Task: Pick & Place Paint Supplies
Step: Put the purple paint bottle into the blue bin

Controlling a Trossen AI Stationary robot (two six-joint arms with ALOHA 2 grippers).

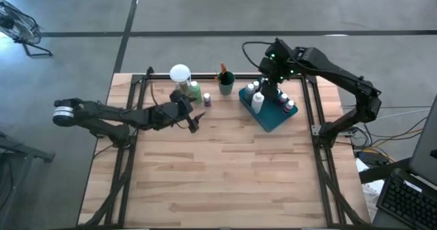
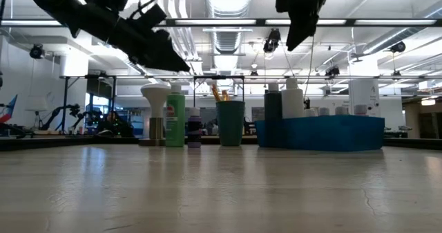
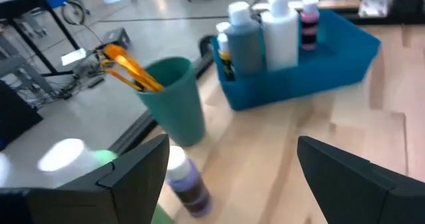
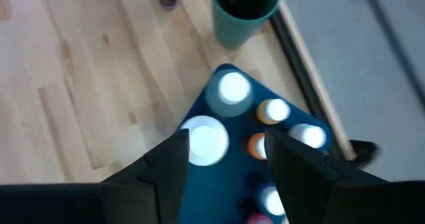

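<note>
The left gripper (image 1: pixel 193 123) hung above the wood table (image 1: pixel 225 182) with its fingers (image 3: pixel 133 177) spread wide and nothing between them. Just ahead of its tips stood a small purple paint bottle (image 3: pixel 186 184), and beside that a green bottle (image 1: pixel 195 91) and a round white-topped object (image 1: pixel 180 74). A little farther out stood a teal cup (image 3: pixel 176 98) with orange-handled brushes (image 3: pixel 129 68) leaning out of it.

Beyond the cup, the right gripper (image 4: pixel 226 157) hovered directly over the blue tray (image 1: pixel 273 117), its fingers (image 4: pixel 163 171) parted and empty. Below it, white-capped bottles (image 4: pixel 209 141) stood packed upright against one another in the tray.

In my judgement the risk lay with the left arm: the purple bottle was small, narrow and close to its neighbours, so an off-centre descent could have tipped it or pushed it into the green bottle. On the right, a finger dropping among the crowded caps could have knocked a placed bottle over.
</note>
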